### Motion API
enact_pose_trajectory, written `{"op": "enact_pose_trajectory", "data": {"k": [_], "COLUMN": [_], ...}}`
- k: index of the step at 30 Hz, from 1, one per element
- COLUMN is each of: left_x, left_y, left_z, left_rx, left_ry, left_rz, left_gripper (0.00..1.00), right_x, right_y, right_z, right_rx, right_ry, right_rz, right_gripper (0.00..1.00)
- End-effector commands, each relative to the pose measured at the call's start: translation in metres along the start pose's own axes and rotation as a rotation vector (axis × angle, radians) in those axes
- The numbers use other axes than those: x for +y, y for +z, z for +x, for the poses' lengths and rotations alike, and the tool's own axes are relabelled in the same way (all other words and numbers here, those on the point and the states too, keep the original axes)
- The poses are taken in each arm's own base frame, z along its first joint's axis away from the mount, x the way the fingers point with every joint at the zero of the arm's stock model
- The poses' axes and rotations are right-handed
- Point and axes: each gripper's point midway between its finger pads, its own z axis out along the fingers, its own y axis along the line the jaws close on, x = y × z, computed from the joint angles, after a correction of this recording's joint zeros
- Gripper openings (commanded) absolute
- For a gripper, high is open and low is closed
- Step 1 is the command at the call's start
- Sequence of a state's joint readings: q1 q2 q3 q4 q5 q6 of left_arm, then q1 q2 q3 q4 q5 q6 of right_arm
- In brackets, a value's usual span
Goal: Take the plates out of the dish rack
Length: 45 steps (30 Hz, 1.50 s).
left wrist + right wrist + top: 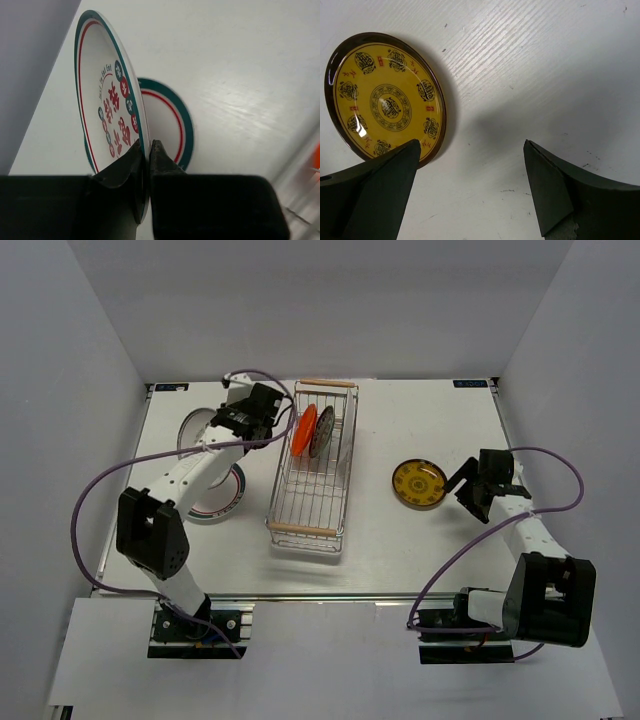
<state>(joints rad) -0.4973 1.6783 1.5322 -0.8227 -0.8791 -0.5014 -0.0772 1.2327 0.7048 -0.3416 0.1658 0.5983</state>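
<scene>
The chrome dish rack (pixel 300 502) stands mid-table with an orange plate (pixel 304 430) and a grey patterned plate (pixel 323 430) upright in its far half. My left gripper (pixel 214 424) (pixel 146 145), left of the rack, is shut on the rim of a white plate with a teal rim and coloured dots (pixel 107 100) (pixel 194 430), held on edge above the table. A similar teal-rimmed plate (pixel 167 120) (pixel 226 498) lies flat beneath the left forearm. A yellow plate with dark pattern (pixel 419 483) (pixel 385 100) lies right of the rack. My right gripper (pixel 466 486) (pixel 470 145) hangs open just right of it, holding nothing.
The table's left edge and the grey wall run close beside the held plate. A purple cable (pixel 110 475) loops over the left side, and another purple cable (pixel 560 502) loops by the right arm. The rack's near half holds no plates.
</scene>
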Motion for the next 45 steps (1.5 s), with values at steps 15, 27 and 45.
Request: {"op": "enact_pose_trajectory", "data": {"k": [15,27,45], "left_x": [-0.008,-0.006,-0.007], "left_y": [0.078,0.076,0.059], "left_z": [0.079,0.098,0.109], "left_rx": [0.228,0.3,0.369], "left_ry": [0.068,0.068,0.029], "left_rz": [-0.061,-0.083,-0.024], "left_gripper": [0.04,0.51,0.91], "right_x": [0.005,0.004,0.006], "right_y": [0.008,0.012,0.01], "right_z": [-0.009,-0.005,-0.004], "right_rx": [0.015,0.04,0.047], "right_ry": [-0.023,-0.026,-0.025], "right_rz": [0.012,0.029,0.015], "right_gripper": [0.89,0.89,0.89]}}
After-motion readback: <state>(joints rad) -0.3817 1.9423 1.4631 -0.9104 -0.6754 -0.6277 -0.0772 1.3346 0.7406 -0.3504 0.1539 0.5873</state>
